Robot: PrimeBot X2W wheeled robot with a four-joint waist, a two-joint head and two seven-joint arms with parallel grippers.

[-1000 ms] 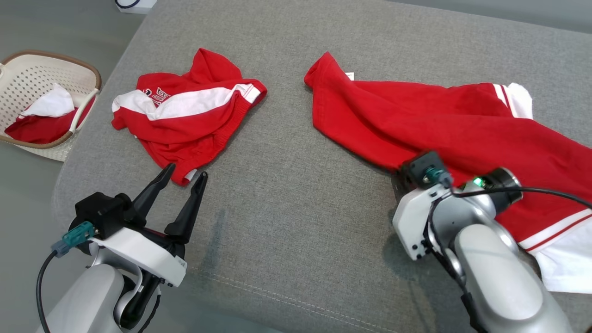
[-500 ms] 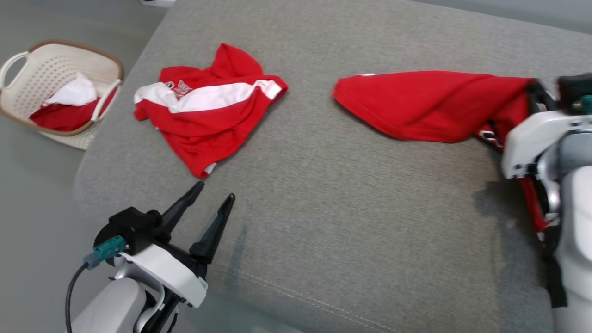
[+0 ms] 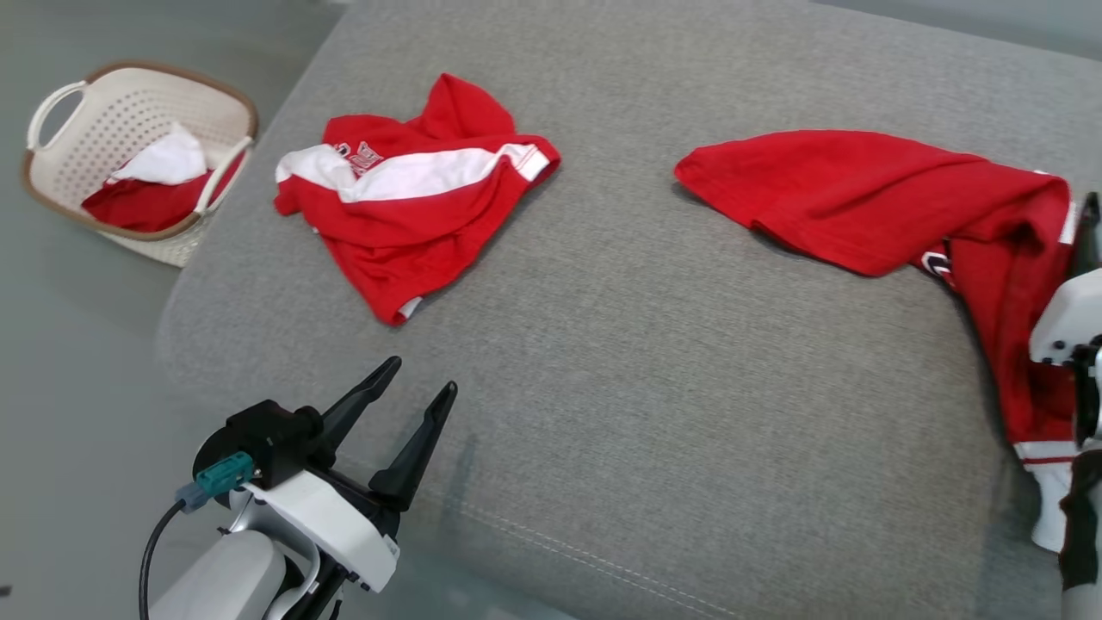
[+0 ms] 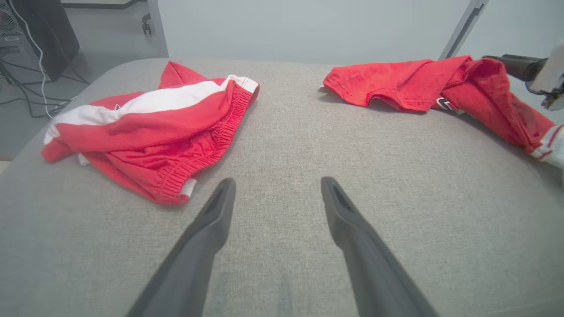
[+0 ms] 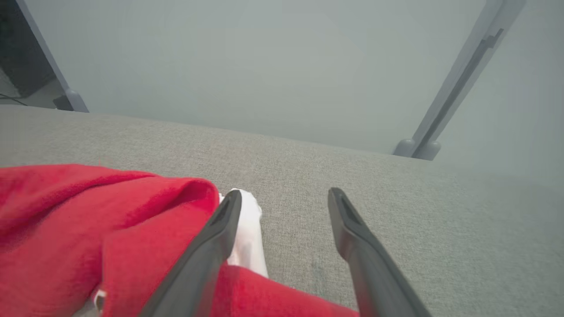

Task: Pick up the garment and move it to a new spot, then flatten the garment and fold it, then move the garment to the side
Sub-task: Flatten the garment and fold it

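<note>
The red garment (image 3: 861, 198) lies crumpled along the right side of the grey cushion (image 3: 620, 370), one end reaching toward the front right. It also shows in the left wrist view as the red garment (image 4: 396, 81). My right gripper (image 5: 285, 193) is open just above the cushion. The garment (image 5: 88, 220) bunches against and under its left finger, with nothing between the jaws. The right arm's white wrist (image 3: 1067, 319) stands at the far right edge. Near the cushion's front left, my left gripper (image 3: 424, 375) hovers open and empty, also seen as the left gripper (image 4: 277, 181).
Red and white shorts (image 3: 413, 198) lie heaped at the back left of the cushion, close ahead of my left gripper. A cream perforated basket (image 3: 155, 73) holding red and white cloth stands on the floor to the left. A seam runs along the cushion's front edge.
My right gripper dragged the red garment to the right, bunching it over itself, then opened and let it go. The head camera has shifted too. The left gripper stayed open.
</note>
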